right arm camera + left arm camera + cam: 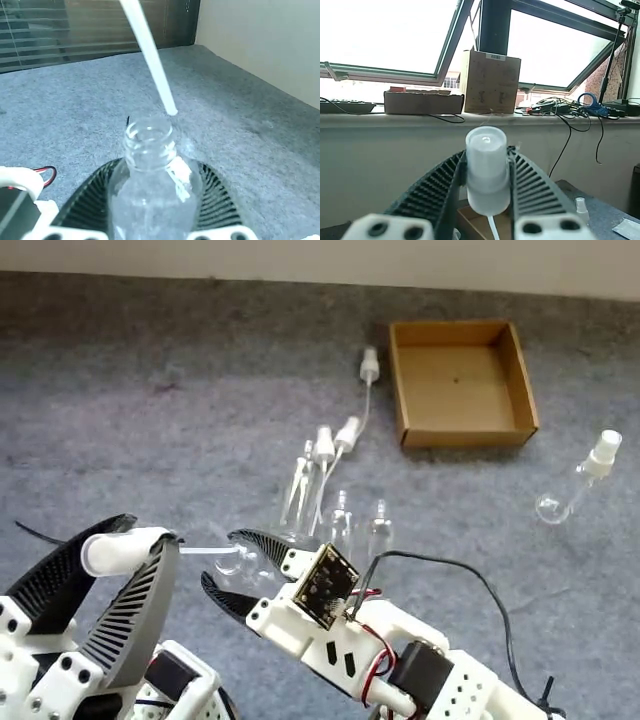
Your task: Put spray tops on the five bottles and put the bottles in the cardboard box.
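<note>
My left gripper (135, 545) is shut on a white spray top (110, 552), held lifted at the near left, and its thin dip tube (200, 551) points toward my right gripper (225, 562). The left wrist view has the spray top (488, 170) clamped between ribbed fingers (437, 192). My right gripper (155, 172) is shut on a clear bottle (150, 200) with an uncapped neck. The dip tube (150, 55) ends just beside the bottle's rim. The cardboard box (520, 390) stands at the far right. A bottle with a spray top fitted (580, 480) lies to the right of it.
Three loose spray tops (369, 365) (325, 440) (347, 432) and three uncapped bottles (297, 490) (340, 520) (379, 525) lie mid-table between the grippers and the box. A black cable (480, 585) runs off the right arm.
</note>
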